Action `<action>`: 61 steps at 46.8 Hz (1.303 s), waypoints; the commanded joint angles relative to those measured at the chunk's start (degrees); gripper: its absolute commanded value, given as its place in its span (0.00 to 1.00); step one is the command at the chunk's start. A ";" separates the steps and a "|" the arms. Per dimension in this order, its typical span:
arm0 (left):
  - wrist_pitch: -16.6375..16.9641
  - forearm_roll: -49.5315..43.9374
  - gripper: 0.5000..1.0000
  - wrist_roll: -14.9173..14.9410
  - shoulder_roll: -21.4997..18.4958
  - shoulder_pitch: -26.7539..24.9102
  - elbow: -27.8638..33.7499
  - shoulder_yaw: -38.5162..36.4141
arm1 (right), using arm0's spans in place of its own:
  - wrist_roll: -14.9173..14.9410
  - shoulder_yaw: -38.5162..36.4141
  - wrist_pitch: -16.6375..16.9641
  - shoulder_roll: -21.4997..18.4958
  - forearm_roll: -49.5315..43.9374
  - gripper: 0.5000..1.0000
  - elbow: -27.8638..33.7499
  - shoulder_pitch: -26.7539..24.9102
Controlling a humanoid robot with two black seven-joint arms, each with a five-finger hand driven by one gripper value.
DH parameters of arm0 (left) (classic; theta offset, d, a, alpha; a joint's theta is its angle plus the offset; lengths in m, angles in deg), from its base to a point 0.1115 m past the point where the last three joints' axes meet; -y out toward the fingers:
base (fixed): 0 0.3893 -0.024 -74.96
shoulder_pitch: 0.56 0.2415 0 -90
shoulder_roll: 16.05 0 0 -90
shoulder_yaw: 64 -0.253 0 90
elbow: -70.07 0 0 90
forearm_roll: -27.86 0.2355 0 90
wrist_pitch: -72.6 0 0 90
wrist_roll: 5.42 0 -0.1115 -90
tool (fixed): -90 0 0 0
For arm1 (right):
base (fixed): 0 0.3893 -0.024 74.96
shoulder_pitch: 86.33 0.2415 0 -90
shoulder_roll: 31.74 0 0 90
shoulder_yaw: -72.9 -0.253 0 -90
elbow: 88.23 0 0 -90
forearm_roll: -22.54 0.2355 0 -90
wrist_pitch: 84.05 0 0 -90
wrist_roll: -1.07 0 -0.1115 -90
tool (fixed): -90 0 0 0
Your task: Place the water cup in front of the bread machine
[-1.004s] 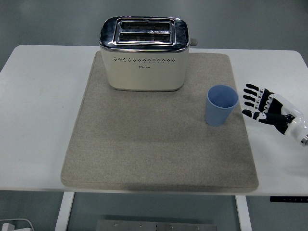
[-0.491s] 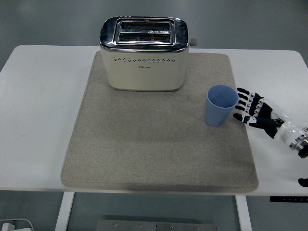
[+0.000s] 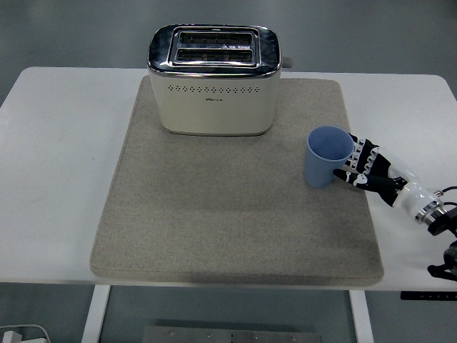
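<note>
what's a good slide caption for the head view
Right hand reaches the blue cup on the grey mat, right of the toaster.

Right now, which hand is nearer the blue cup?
Right. The right hand is against the blue cup's right side; the left hand is out of view.

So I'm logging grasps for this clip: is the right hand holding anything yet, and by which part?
No, nothing yet. The right hand is against the right side of the blue cup, but no closed grip shows.
</note>
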 commanded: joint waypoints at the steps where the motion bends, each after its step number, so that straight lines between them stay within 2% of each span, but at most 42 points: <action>1: 0.00 0.00 1.00 0.00 0.00 0.00 0.00 0.00 | -0.01 0.00 0.01 -0.23 0.00 0.85 0.00 -0.02; 16: 0.00 0.00 1.00 0.00 0.00 0.09 0.52 0.00 | 0.08 0.00 -0.08 -2.34 0.00 0.85 0.00 -0.28; 26: 0.00 0.00 1.00 0.00 0.00 0.09 0.61 0.00 | 1.49 0.00 -0.08 -3.31 0.00 0.86 0.17 -0.28; 43: 0.00 0.00 1.00 0.00 0.00 0.61 0.61 0.00 | 1.49 0.00 -0.08 -5.33 0.00 0.86 1.31 -0.37; 61: 0.00 0.00 1.00 0.00 0.00 0.97 0.61 0.00 | 1.57 0.00 -0.08 -10.25 -0.09 0.86 4.30 -0.19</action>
